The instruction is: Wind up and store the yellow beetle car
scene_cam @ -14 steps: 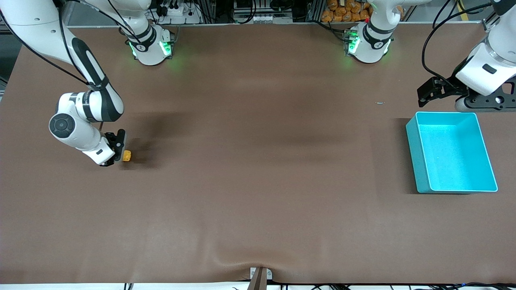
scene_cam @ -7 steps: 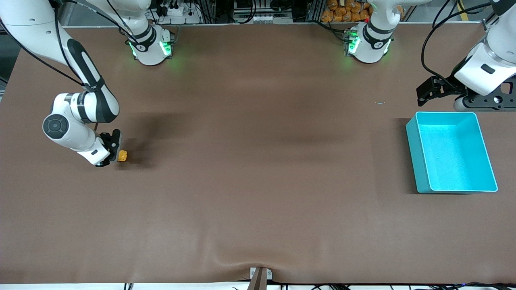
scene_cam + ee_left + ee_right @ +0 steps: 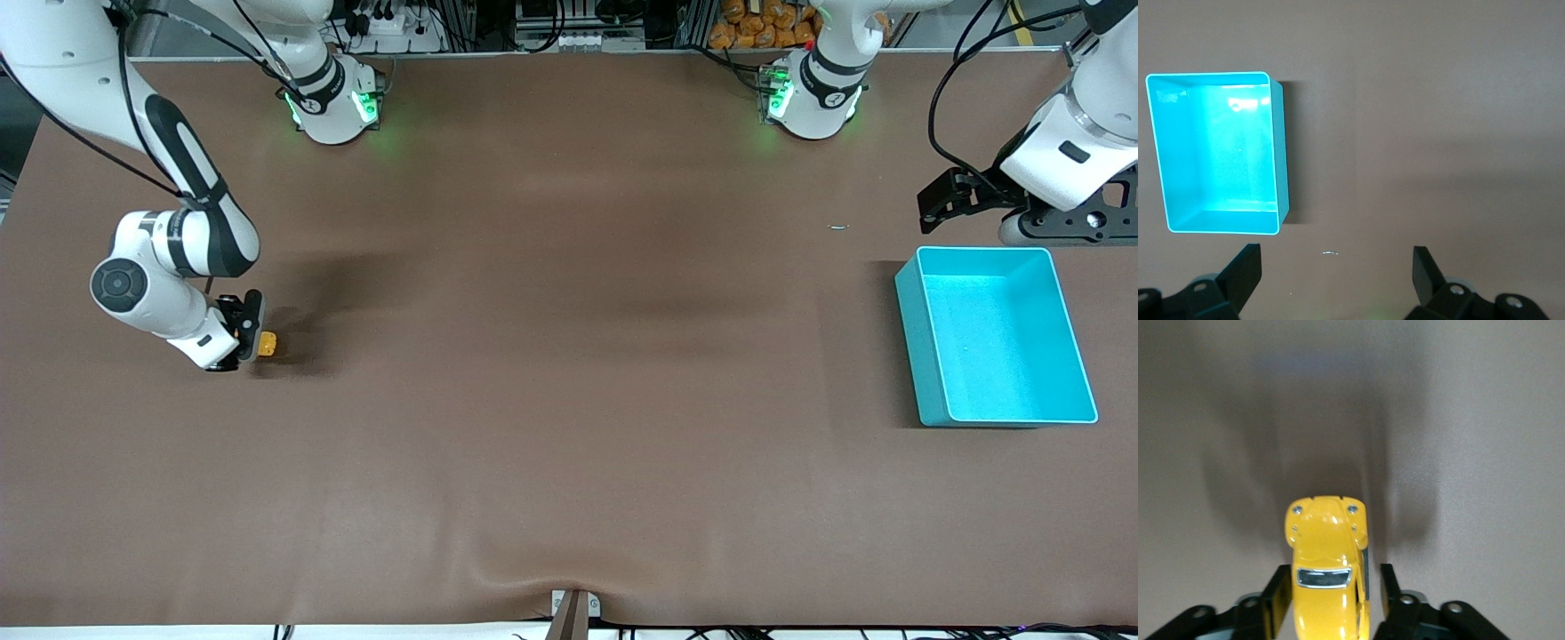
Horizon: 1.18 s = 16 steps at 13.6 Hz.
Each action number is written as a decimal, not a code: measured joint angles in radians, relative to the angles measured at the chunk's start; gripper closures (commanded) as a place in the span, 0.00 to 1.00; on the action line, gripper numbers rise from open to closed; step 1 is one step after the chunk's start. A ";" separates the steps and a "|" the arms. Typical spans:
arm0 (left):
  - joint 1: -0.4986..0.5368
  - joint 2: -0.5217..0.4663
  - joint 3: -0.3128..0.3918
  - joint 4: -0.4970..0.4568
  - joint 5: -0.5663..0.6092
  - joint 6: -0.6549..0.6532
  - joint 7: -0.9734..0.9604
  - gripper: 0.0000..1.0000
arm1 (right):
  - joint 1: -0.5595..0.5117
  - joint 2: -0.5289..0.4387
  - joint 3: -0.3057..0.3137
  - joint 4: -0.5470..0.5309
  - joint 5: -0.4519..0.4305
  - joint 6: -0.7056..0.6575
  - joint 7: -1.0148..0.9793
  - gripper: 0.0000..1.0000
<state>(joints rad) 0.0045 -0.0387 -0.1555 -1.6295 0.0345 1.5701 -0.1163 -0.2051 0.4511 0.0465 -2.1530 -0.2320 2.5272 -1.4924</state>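
Note:
The yellow beetle car stands on the brown table near the right arm's end; the right wrist view shows its rounded roof and dark window. My right gripper is low at the table with the car between its fingers. The jaws stand open: one finger lies close along the car's side, and a strip of table shows between the car and the other finger. My left gripper hangs open and empty over the table beside the teal bin, which also appears in the left wrist view.
A small metal bit lies on the table beside the bin, toward the robots' bases. A bracket sits at the table's front edge. The left arm waits.
The right gripper has drawn the car a little toward the right arm's end of the table, and its jaws have come apart from the car. The left arm has hardly moved.

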 measured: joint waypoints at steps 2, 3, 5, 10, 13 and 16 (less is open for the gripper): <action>0.000 0.000 -0.001 0.000 0.000 0.000 0.000 0.00 | -0.005 0.033 0.000 0.052 0.060 -0.071 0.000 0.00; 0.000 0.000 -0.001 0.000 0.000 0.000 0.000 0.00 | -0.006 0.043 -0.001 0.085 0.092 -0.128 -0.004 0.00; 0.000 0.000 -0.001 0.000 0.000 0.000 0.000 0.00 | -0.009 0.053 -0.001 0.138 0.115 -0.202 -0.005 0.00; 0.000 0.000 -0.001 0.000 0.000 -0.001 0.000 0.00 | -0.032 0.059 -0.001 0.152 0.128 -0.219 -0.005 0.00; 0.000 0.000 -0.001 0.000 0.000 -0.012 -0.002 0.00 | -0.050 0.059 -0.001 0.152 0.130 -0.220 -0.005 0.00; 0.001 0.000 0.000 -0.017 0.000 -0.024 -0.044 0.00 | -0.063 0.060 -0.001 0.152 0.137 -0.222 -0.006 0.00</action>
<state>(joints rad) 0.0052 -0.0388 -0.1554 -1.6467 0.0345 1.5465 -0.1606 -0.2682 0.5111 0.0456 -2.0006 -0.0949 2.3056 -1.4979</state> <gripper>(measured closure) 0.000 0.000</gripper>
